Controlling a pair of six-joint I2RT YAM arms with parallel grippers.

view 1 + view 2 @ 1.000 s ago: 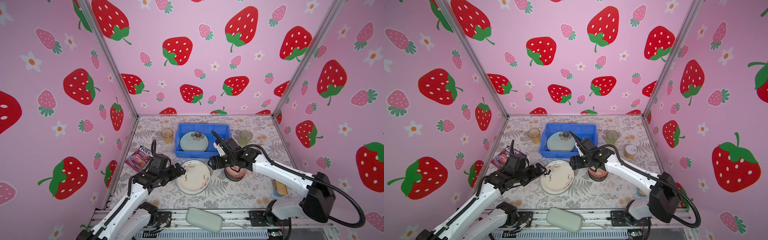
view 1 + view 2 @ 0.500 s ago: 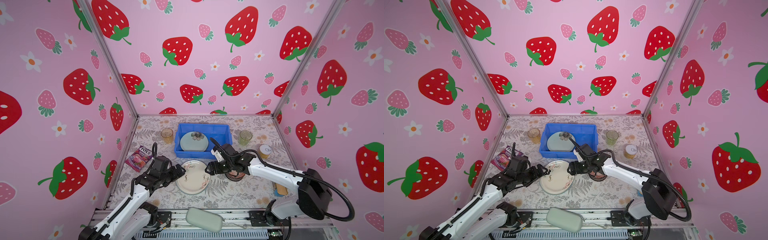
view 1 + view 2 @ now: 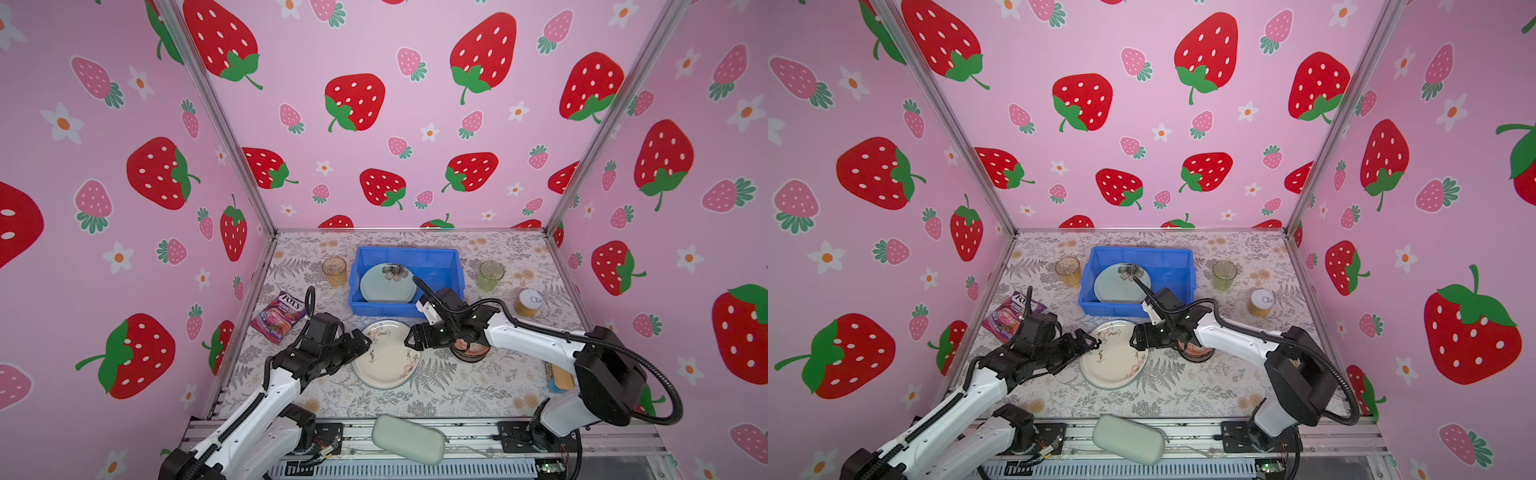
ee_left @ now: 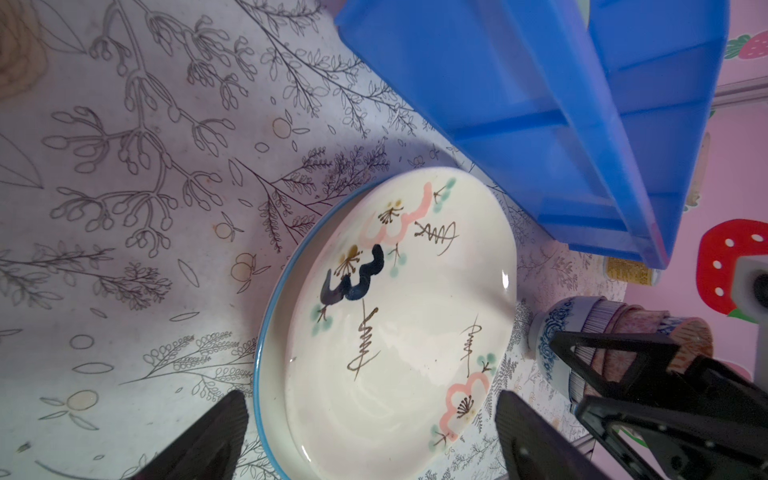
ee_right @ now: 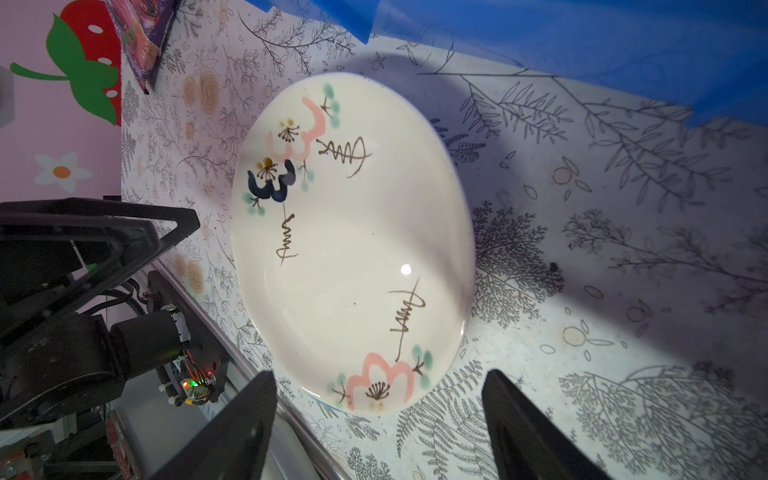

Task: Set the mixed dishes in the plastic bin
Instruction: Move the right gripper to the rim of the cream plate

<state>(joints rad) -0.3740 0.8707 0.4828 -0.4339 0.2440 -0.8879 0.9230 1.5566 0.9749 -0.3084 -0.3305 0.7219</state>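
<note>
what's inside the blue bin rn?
One pale green plate with a dark flower sits in the blue bin, nothing else visible. The near wall and right arm hide part of its floor.

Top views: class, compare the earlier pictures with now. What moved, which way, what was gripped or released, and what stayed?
The right gripper came down a little at the cream plate's right rim, jaws open, gripping nothing. The left gripper stayed open at the plate's left rim. Plate, stacked bowls, amber tumbler, green tumbler and the pale green plate stayed put.
</note>
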